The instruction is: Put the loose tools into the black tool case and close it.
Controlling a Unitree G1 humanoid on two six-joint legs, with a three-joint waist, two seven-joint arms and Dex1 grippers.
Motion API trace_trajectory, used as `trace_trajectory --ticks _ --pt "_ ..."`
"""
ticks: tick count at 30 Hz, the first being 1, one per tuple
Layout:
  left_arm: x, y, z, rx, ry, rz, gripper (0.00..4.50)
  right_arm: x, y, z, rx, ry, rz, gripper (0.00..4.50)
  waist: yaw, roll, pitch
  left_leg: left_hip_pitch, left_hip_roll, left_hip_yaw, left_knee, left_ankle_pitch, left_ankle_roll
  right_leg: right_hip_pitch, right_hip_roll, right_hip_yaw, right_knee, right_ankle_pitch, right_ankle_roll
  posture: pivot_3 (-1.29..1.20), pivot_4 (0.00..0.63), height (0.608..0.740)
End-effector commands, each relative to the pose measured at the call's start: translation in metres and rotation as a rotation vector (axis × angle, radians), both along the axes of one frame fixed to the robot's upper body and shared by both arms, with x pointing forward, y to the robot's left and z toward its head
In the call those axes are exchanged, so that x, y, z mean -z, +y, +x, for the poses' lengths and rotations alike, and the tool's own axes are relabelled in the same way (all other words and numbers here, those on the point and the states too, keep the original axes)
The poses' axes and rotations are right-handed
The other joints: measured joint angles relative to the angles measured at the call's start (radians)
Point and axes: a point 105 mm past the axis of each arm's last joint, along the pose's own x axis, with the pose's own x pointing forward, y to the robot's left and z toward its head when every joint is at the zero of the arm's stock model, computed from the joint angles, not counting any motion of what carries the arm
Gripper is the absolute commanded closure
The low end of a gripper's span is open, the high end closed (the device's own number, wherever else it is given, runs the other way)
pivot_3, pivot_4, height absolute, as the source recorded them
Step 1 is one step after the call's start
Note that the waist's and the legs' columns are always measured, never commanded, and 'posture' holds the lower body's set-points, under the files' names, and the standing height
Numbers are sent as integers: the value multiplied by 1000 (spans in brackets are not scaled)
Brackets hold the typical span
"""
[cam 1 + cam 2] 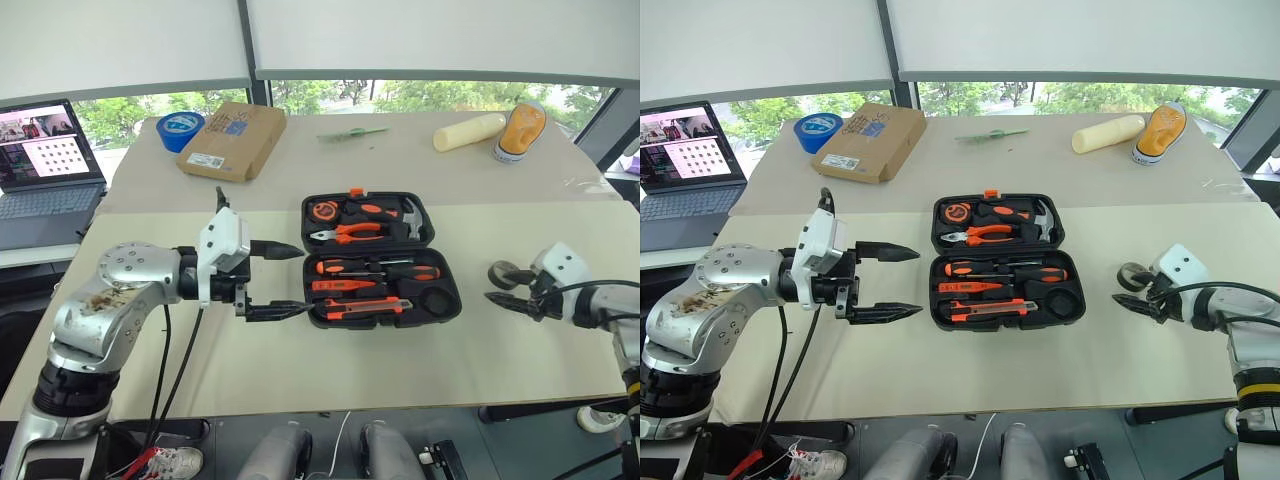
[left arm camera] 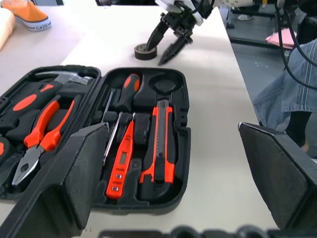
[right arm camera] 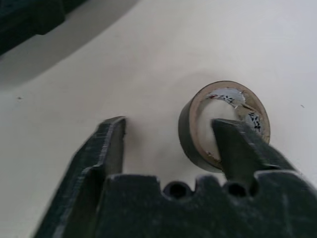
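Right of your open black tool case [image 1: 381, 262], your right gripper [image 3: 168, 144] had its fingers apart, straddling the grey tape roll's [image 3: 224, 124] wall, while your left gripper [image 1: 288, 281] gaped wide.

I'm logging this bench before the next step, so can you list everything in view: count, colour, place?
Tool case: one, black, open at table centre.
Screwdrivers: two, black-orange, case's near half.
Tester screwdriver: one, orange, near half.
Utility knife: one, black-orange, near half.
Pliers: one, orange-handled, far half.
Hammer: one, far half.
Tape roll: one, grey, on table right of case.
Blue tape roll: one, far left.
Cardboard box: one, brown, beside it.
Laptop: one, left side table.
Shoe: one, orange, far right.
Cream cylinder: one, beside shoe.
Left claw: open, left of case.
Right claw: one finger inside the roll.
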Motion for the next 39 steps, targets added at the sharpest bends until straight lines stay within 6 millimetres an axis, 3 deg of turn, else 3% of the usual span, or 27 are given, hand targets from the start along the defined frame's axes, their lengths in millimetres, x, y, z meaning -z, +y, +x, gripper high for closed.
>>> trace_trajectory --ticks 1,5,6,10,17,20,26,34,35,39 --pt "-3 -1 -8 42 -42 30 0 -3 -9 3 52 -38 14 2947 0 0 0 0 0 0 0 0 0 0 0 0 0 0 0 0 150 735" --pt "-3 -1 -9 43 -12 25 0 -11 -14 5 67 -91 12 4332 -1 0 0 0 0 0 0 0 0 0 0 0 0 0 0 0 150 735" --pt "-1 -1 -10 44 -2 28 0 -15 -14 6 63 -108 10 4493 -1 0 0 0 0 0 0 0 0 0 0 0 0 0 0 0 150 735" --pt "10 0 -16 77 11 70 0 -39 -8 2 17 -165 38 4493 -3 4 0 0 0 0 -1 0 0 0 0 1 0 0 0 0 150 735" --pt "13 -1 -21 111 23 92 0 -48 84 -55 -435 14 98 4493 1 4 0 -1 1 0 -2 -4 7 -1 0 1 0 0 0 0 150 735" --pt "13 -2 -20 116 21 94 0 -44 108 -63 -494 47 87 4493 0 4 0 0 1 0 -1 -5 8 -1 1 1 0 0 0 0 150 735" --pt "14 -4 -15 110 11 96 0 -35 122 -55 -486 45 44 4493 6 4 1 -1 1 0 -1 -5 7 -1 0 0 -1 0 0 0 150 735" --pt "12 -4 -14 99 -1 95 0 -21 116 -50 -473 86 14 4493 4 4 1 -1 1 0 -1 -4 7 -1 0 0 -1 0 0 0 150 735" --pt "12 -5 -14 96 -4 97 0 -19 116 -52 -480 98 15 3711 5 4 1 -1 1 0 -1 -4 7 -1 0 0 -1 0 0 0 150 735" --pt "12 -6 -14 93 -11 101 0 -21 118 -58 -512 111 8 2432 5 4 1 -1 1 0 -1 -4 7 -1 0 0 -1 0 0 0 150 735"
